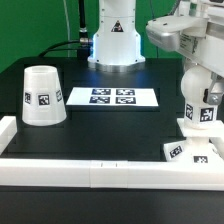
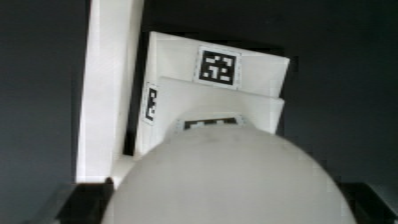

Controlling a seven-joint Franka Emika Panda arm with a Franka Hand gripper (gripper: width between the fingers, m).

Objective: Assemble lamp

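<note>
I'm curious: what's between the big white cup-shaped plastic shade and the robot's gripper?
Between white cup-shaped shade and gripper lies the flat white marker board, seen in exterior view.

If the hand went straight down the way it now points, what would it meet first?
The hand holds the bulb, and the base lies just below it. The bulb would probably land on the base first, though the exact alignment is hard to judge.

Shade (image 1: 42, 96), bulb (image 2: 222, 180), base (image 1: 190, 150): white plastic, smooth, faint sheen. Table (image 1: 110, 130): black, matt, smooth. Marker board (image 1: 112, 97): flat white, matt. Border rail (image 1: 90, 172): white, smooth, plastic-looking.
</note>
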